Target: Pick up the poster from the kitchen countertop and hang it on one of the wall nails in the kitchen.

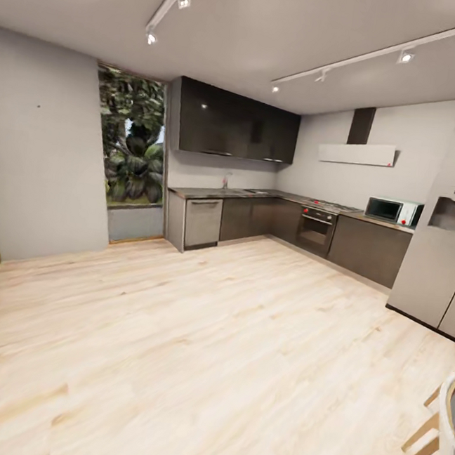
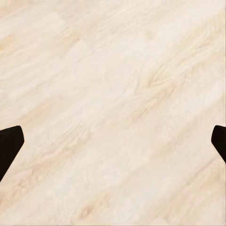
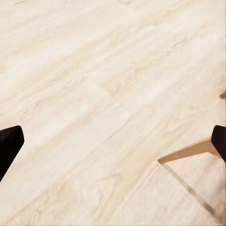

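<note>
the robot is facing the far kitchen countertop (image 1: 273,197) across bare wood floor (image 1: 192,351); no poster can be made out. the left gripper (image 2: 113,141) and right gripper (image 3: 113,141) are hanging wide open, empty. it should drive closer, steering clear of the chair (image 1: 437,435) near right.

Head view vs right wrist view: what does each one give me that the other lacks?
Head view alone: the kitchen countertop along the far walls, dark upper cabinets, a built-in oven, a microwave, a fridge, a window with plants, and a wall nail, a small dot on the grey wall at left.

Right wrist view alone: the right gripper, fingers wide apart, nothing between them, hanging over the floor beside a slanted wooden chair leg.

Both: the pale wood plank floor.
</note>
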